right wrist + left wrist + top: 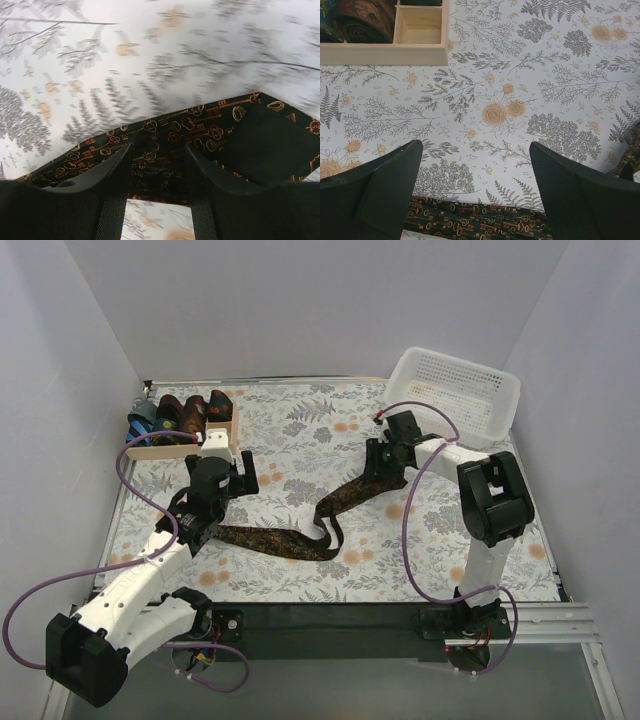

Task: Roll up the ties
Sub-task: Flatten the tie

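Note:
A dark tie (270,538) with a small orange key pattern lies unrolled across the floral cloth, from in front of the left arm to the right gripper, with a fold near its middle. My left gripper (238,466) hovers just behind the tie's left end, its jaws wide apart. In the left wrist view that gripper (476,145) has only cloth between its fingers, and the tie (475,220) crosses the bottom edge. My right gripper (382,472) is at the tie's right end. In the blurred right wrist view it (159,150) stands part open, astride the tie (200,125).
A shallow wooden tray (185,448) at the back left holds several rolled ties (180,412); its corner (385,54) shows in the left wrist view. A white mesh basket (455,390) sits at the back right. White walls close in three sides.

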